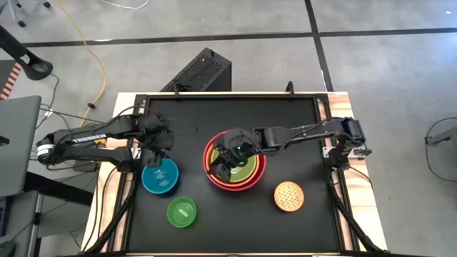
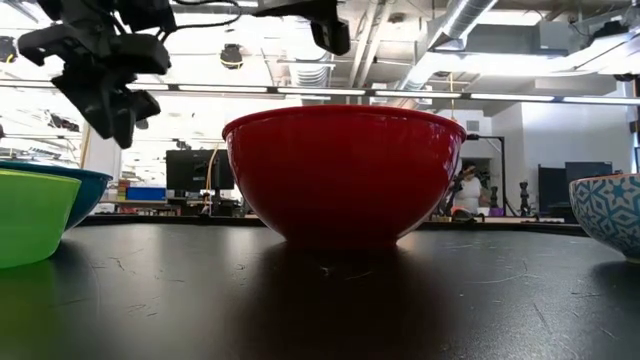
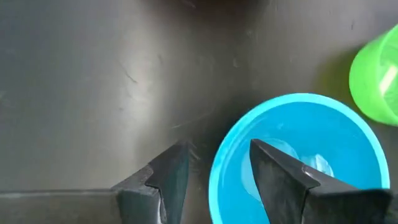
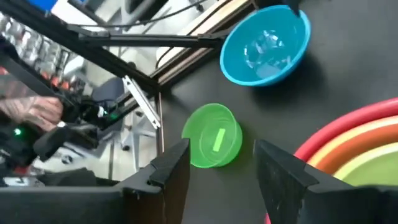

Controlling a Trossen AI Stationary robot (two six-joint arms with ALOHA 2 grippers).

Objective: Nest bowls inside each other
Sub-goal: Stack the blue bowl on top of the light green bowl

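Note:
The red bowl (image 1: 235, 187) stands mid-table with the orange bowl (image 4: 367, 142) and the olive-green bowl (image 1: 247, 165) nested inside it. My right gripper (image 1: 221, 165) hangs open over the stack's left rim with nothing between its fingers. At the left stands the blue bowl (image 1: 163, 178) on its base. My left gripper (image 3: 217, 146) is open, pointing steeply down above the blue bowl's far rim, one finger over the inside and one outside. In the low view the gripper (image 2: 115, 120) is clear of the rim. The bright green bowl (image 1: 181, 212) and the speckled orange bowl (image 1: 289, 196) stand apart near the front.
All bowls sit upright on the black tabletop (image 1: 285, 121), which has a raised frame around it. Bare table lies behind the bowls and between the blue bowl and the stack. Cables, a black box (image 1: 200, 71) and floor lie beyond the far edge.

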